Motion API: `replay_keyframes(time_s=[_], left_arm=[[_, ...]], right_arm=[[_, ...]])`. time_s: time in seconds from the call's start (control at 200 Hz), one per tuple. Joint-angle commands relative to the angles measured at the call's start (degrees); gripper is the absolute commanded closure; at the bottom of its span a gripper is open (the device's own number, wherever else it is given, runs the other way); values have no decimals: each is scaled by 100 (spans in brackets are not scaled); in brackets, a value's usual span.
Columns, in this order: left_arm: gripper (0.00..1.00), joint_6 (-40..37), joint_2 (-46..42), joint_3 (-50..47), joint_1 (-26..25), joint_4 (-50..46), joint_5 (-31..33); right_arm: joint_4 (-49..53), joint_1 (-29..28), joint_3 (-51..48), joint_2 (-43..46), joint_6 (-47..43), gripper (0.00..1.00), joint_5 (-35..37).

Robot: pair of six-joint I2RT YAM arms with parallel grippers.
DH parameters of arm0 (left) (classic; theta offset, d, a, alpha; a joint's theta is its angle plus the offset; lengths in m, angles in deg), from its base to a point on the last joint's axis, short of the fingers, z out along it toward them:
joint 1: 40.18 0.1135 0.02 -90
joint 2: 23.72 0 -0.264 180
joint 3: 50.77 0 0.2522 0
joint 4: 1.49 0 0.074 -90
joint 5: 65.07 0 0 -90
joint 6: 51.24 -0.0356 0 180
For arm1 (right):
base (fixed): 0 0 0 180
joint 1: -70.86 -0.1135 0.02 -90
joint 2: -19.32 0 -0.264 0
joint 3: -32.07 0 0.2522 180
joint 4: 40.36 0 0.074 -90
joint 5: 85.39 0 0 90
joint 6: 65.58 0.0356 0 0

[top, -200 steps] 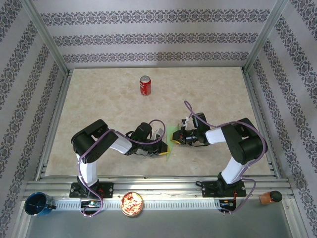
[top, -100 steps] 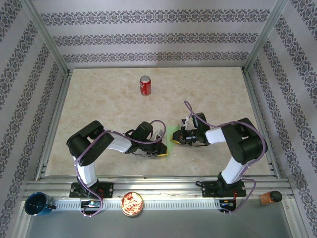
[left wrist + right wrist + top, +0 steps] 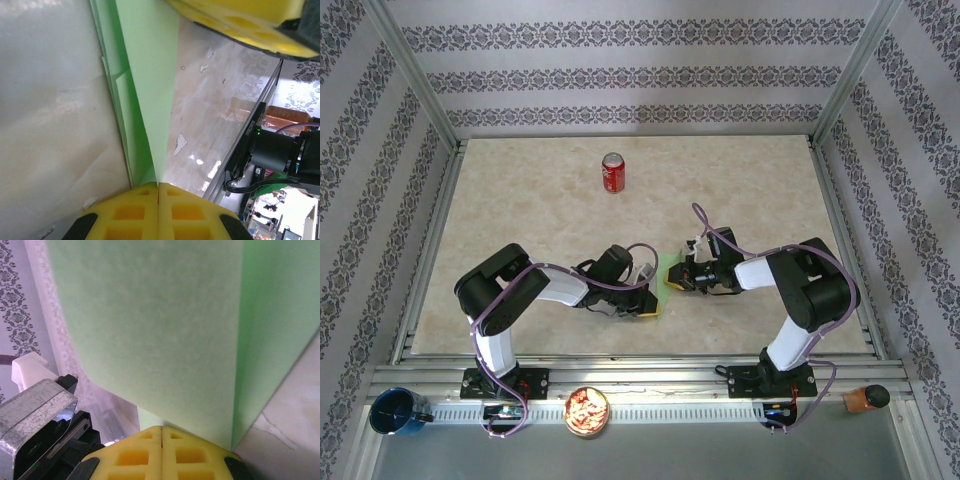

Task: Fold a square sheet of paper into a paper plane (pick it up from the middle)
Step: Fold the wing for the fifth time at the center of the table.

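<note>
The sheet of paper (image 3: 663, 272) is light green and creased into a narrow folded shape standing between my two grippers near the table's front middle. My left gripper (image 3: 650, 309) is shut on its near end. In the left wrist view the folded paper (image 3: 147, 75) runs from the top edge down into the closed yellow fingertips (image 3: 158, 185). My right gripper (image 3: 675, 282) is shut on the other side of the paper. In the right wrist view the paper (image 3: 150, 325) rises straight out of the closed gripper (image 3: 161, 428). The right gripper's yellow pads (image 3: 240, 20) are closed on the paper.
A red can (image 3: 613, 172) stands upright at the back of the marble table (image 3: 520, 200). Along the front rail are a blue cup (image 3: 395, 412), a bowl of snacks (image 3: 587, 411) and a brown object (image 3: 865, 398). Metal frame posts line both sides.
The left arm's elbow has swung a little to the left and its gripper has edged slightly toward the front. The right arm has stayed put. Both grips on the paper hold.
</note>
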Motion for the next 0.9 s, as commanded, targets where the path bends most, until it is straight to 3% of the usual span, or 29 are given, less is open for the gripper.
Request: replay_keyframes(time_s=[0.0,0.22,0.54,0.894], left_arm=[[98,-238,46,-8,-174,-733,-193],[93,-500,-79,67,-213,-1287,75],[87,-523,-67,69,-222,-1293,53],[96,-772,-66,185,-257,-1803,293]], right_arm=[[338,-47,-49,-233,12,97,772],[343,-47,-40,-251,19,97,778],[347,-48,-45,-242,12,97,772],[356,-52,-66,-216,21,97,789]])
